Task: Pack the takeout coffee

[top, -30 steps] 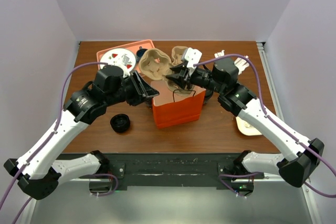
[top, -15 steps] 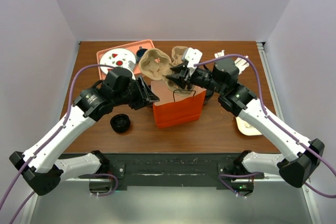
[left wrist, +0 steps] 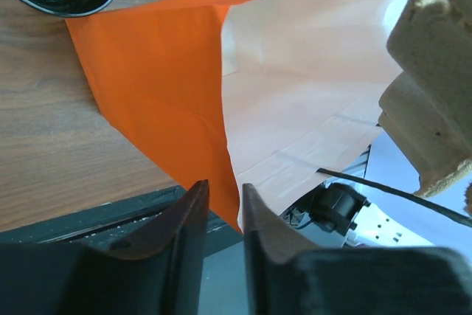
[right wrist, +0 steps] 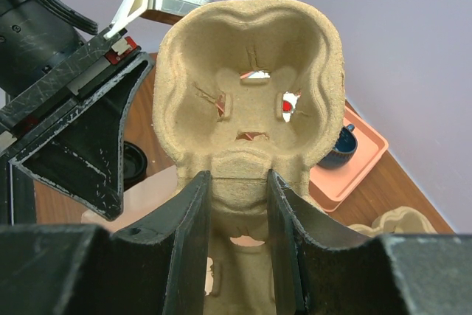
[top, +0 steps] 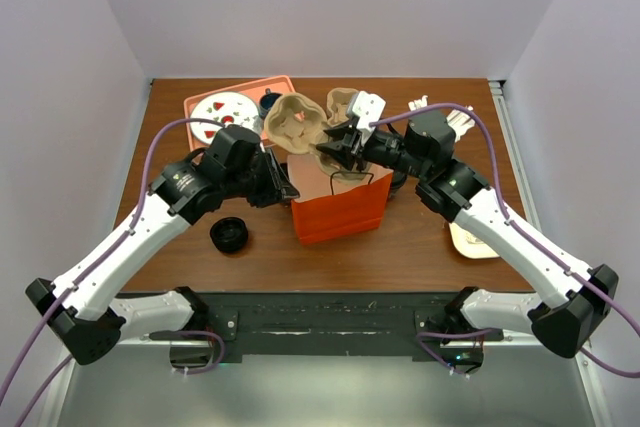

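- The bag (top: 340, 205) is orange paper, boxy and flat-sided, standing upright with its mouth open at the middle of the wood-grain table (top: 420, 252); its inside is a paler, matte peach with fold creases, and a thin dark cord handle lies across it.
- The left claw (left wrist: 225, 189) is at the bag's left rim; its 2 dark, scuffed fingers stand a narrow gap apart with the sharp orange edge of the paper between them, close by 1 finger and clear of the other.
- The right claw (right wrist: 234, 178) is clamped on the narrow neck of a cup carrier (right wrist: 247, 42), holding it tilted in the air over the bag's mouth; the carrier is tan moulded pulp, rough and fibrous, with lobed rounded pockets and small torn slots.
- A 2nd pulp carrier (top: 346, 102) of the same tan lies behind the bag.
- A low black round piece (top: 229, 235), glossy with a shiny silver centre, sits on the table near the bag's left side, apart from it.
- At the back left, a salmon plastic tray (top: 240, 84) with rounded corners holds a round white plate (top: 222, 112) and a dark blue cup (top: 268, 102).
- The coffee cup with its lid cannot be made out for certain; a dark rounded shape (top: 396, 185) just right of the bag, under the right arm, is too hidden to identify.
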`<state>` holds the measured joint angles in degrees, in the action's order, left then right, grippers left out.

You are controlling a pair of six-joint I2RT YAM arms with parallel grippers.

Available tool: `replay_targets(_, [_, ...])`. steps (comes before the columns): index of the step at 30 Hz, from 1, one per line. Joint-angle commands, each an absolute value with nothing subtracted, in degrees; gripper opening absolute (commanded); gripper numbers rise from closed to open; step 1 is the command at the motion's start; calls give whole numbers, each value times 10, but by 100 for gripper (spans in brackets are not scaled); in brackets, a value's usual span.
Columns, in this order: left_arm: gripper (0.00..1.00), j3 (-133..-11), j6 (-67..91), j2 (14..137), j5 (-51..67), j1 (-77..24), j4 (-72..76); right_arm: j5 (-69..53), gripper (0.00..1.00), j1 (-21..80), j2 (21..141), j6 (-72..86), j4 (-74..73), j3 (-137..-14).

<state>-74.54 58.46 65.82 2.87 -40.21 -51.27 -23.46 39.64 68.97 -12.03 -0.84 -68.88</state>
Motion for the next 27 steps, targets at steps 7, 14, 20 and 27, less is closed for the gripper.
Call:
replay_targets(7, [0,-771,448,649,118,-399,-498,-332,9,396,625,-173,-62,-656])
replay_targets(14, [0,-752,368,637,196,-360,-487,-366,9,396,623,-163,-78,-664])
replay_targets(20, [0,-757,312,629,259,-306,-487,-366,9,396,631,-183,-113,-690])
replay_targets(27, [0,-760,250,650,319,-297,-527,-366,8,396,642,-169,-92,-704])
